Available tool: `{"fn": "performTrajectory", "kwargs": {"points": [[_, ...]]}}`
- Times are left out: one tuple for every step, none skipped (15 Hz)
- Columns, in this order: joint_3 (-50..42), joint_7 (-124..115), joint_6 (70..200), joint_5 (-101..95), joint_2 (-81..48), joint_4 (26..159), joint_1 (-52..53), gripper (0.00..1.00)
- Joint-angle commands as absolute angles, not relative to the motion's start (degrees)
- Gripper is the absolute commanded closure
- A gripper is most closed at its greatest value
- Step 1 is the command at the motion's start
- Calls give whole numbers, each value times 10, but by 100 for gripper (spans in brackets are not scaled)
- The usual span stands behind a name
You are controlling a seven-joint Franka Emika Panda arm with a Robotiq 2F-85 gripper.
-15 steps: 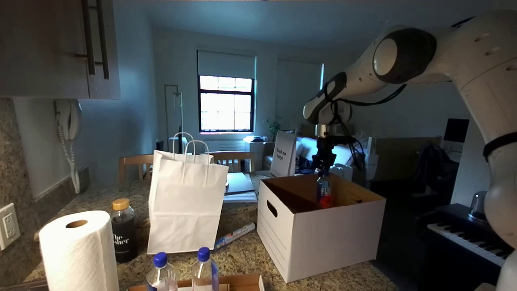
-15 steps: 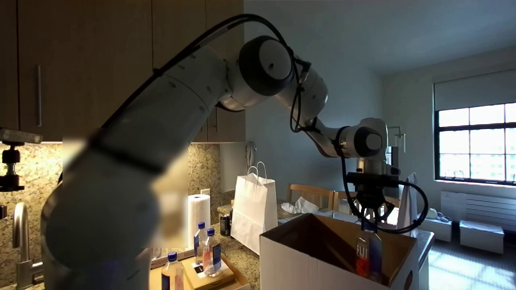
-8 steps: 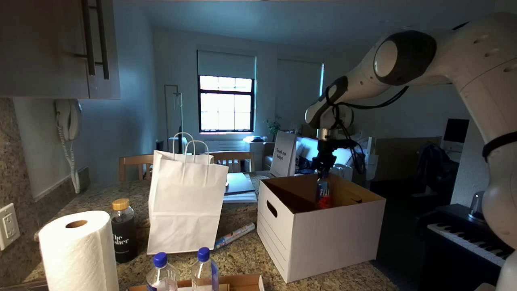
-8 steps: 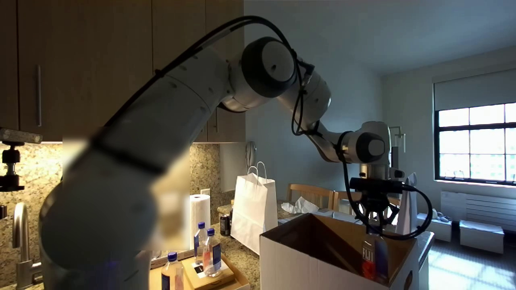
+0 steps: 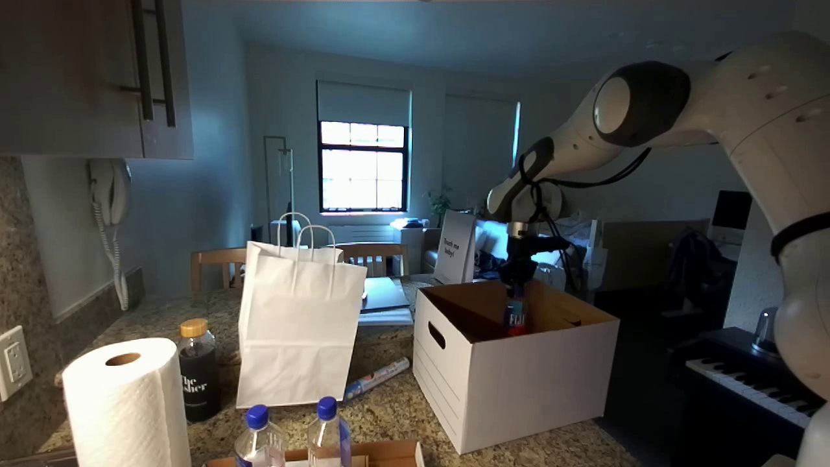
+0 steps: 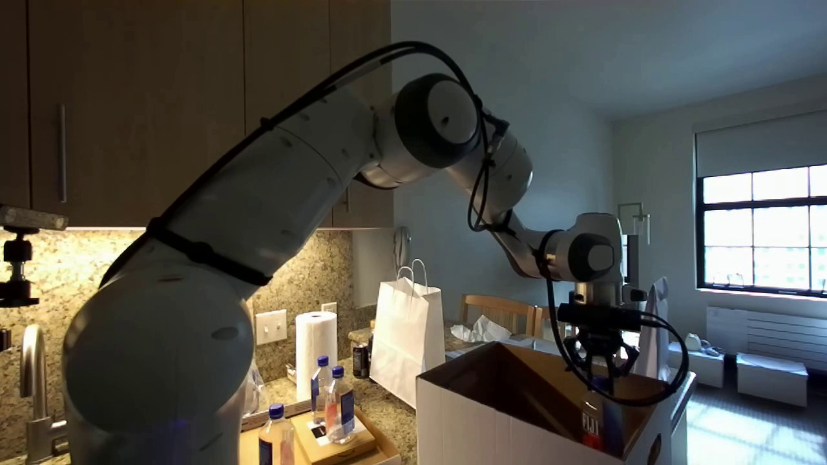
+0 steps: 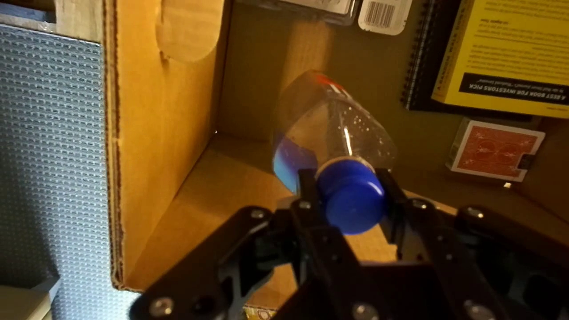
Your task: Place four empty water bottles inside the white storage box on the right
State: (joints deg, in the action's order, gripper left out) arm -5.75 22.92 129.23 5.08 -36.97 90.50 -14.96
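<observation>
"Bottle of clear plastic (image 7: 331, 144), pointing how?"

"Blue cap (image 7: 353, 202) up, long axis near upright, inside the white cardboard box (image 5: 538, 386), pinched by the black pincer (image 7: 346, 178). Base hidden in both exterior views."

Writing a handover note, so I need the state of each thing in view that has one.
white storage box: open at the top
gripper: shut on the held bottle
held bottle: capped, roughly upright, at least partly in the box
three other bottles: capped, upright
paper bag: upright, handles up
paper towel roll: on end
wood-lidded bottle: lid on
yellow book: closed
upper cabinet doors: shut
bright window's shade: partway down
</observation>
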Motion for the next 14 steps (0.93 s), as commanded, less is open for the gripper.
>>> {"fn": "performTrajectory", "kwargs": {"points": [[-49,195,1330,57,-374,921,-163,86],[-49,188,1343,58,-376,924,-163,86],[-51,178,1356,55,-378,926,-162,86],[-50,174,1362,56,-381,925,-164,86],[-49,170,1368,57,-385,924,-166,86],[-48,168,1372,57,-388,923,-167,86],[-46,167,1374,57,-391,922,-168,86],[-45,167,1375,57,-392,922,-168,86],[-45,166,1374,56,-393,923,-168,86],[-44,166,1373,55,-394,922,-168,86],[-43,167,1371,56,-395,921,-168,86],[-42,168,1368,57,-397,920,-169,86],[-42,167,1370,56,-398,920,-168,86],[-43,166,1371,56,-399,920,-168,86]]}}
